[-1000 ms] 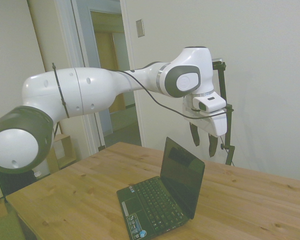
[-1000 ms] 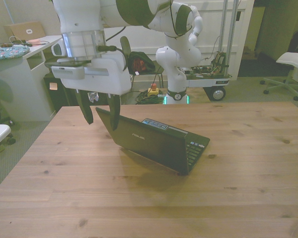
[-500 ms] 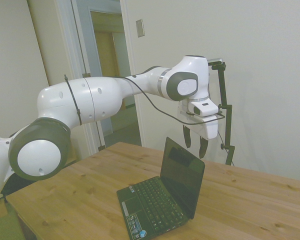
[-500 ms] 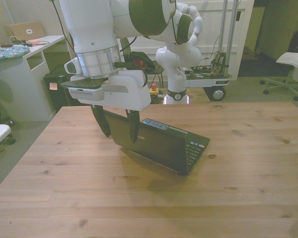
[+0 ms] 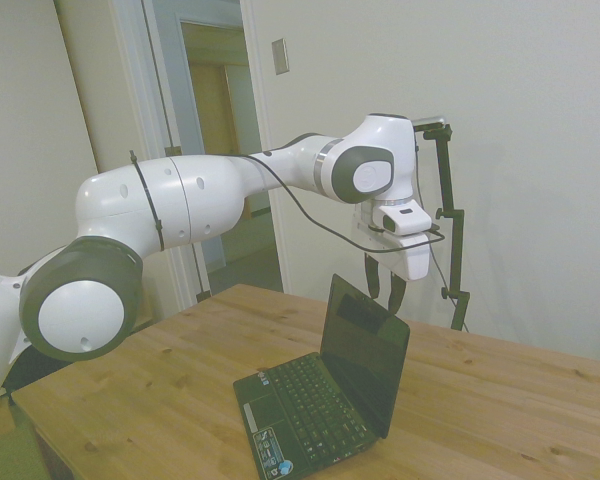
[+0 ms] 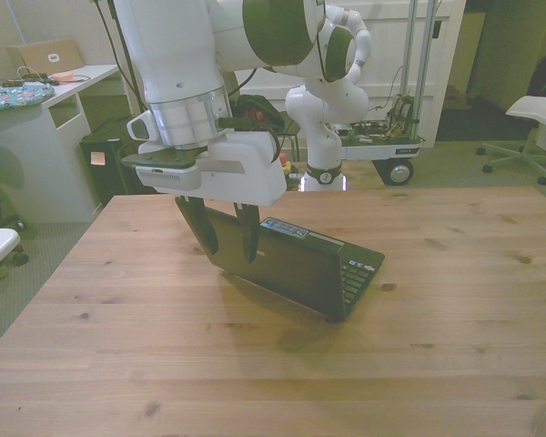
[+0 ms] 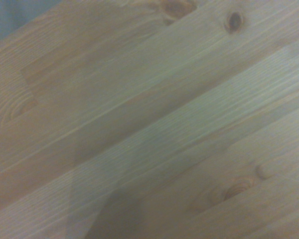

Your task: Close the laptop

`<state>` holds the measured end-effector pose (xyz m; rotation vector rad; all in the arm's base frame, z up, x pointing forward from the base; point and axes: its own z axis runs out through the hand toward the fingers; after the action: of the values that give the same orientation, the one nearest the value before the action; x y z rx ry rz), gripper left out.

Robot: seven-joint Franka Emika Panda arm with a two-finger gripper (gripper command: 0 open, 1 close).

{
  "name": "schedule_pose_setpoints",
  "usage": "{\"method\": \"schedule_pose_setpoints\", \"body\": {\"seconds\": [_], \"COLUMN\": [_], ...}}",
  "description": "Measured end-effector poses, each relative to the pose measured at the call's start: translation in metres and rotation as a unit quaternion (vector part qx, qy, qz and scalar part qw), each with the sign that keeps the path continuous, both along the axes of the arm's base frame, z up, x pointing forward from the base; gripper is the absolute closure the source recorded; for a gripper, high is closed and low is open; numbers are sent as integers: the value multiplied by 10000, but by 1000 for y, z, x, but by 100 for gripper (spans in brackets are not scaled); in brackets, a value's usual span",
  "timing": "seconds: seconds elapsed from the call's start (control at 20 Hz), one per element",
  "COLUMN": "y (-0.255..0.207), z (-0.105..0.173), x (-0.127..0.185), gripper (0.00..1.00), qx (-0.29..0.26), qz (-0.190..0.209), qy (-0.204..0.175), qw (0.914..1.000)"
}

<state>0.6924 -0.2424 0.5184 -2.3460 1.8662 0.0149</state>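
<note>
side view: white arm (image 5: pixel 180 200) comes in over the table (image 5: pixel 140 390)
gripper (image 5: pixel 383 291): fingers slightly spread, holding nothing, hanging right behind the lid's top edge
laptop (image 5: pixel 330 385): open, lid upright, mid-table
wrist view: only blurry wood planks (image 7: pixel 149 119)

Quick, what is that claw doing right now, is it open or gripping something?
Gripper: open and holding nothing, its two fingers hanging apart just behind the raised lid of the laptop.
</note>
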Motion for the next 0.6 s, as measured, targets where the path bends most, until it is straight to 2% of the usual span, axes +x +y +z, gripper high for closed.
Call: {"method": "schedule_pose_setpoints", "body": {"seconds": [0.6], "y": [-1], "z": [-13], "x": [-3], "gripper": [100], "qx": [102], "qz": [-160], "qy": [201], "qw": [9996]}}
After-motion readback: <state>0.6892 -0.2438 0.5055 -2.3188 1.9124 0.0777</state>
